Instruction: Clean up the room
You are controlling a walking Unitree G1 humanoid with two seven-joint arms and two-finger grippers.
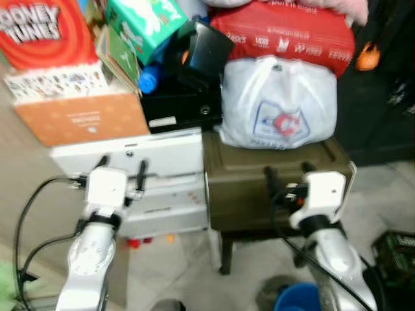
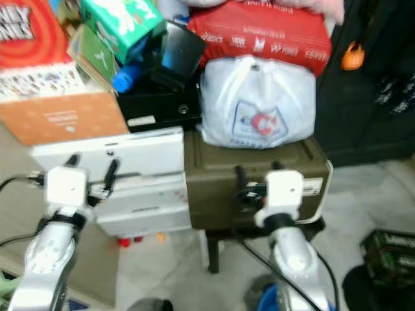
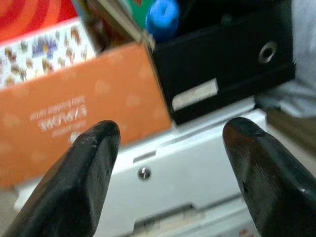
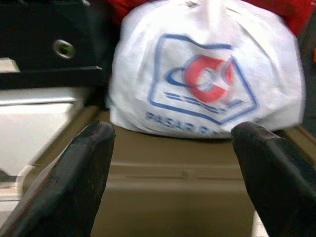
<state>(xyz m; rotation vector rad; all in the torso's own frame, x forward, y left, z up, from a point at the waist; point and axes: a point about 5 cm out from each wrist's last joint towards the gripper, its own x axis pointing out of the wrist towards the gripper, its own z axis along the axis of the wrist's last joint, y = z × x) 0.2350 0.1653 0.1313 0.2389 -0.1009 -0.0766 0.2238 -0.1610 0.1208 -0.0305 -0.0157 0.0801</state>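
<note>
A knotted white plastic bag (image 1: 279, 103) with a red-and-blue logo and "PASAR" lettering sits atop an olive-green plastic crate (image 1: 272, 184). At its 12 o'clock lies a red Asics-printed package (image 1: 285, 32); at 9 o'clock, a black box (image 1: 178, 107) and an orange cardboard box (image 1: 81, 120) under a red "Looney Tunes" carton (image 1: 42, 29). The right gripper (image 1: 286, 173) and left gripper (image 1: 122, 165) are both raised forward, fingers spread wide, holding nothing.

Cluttered household storage corner: stacked cardboard boxes (image 1: 81, 116), a tied plastic bag (image 1: 279, 103) on an olive crate (image 1: 272, 184), tiled floor (image 1: 188, 265).
</note>
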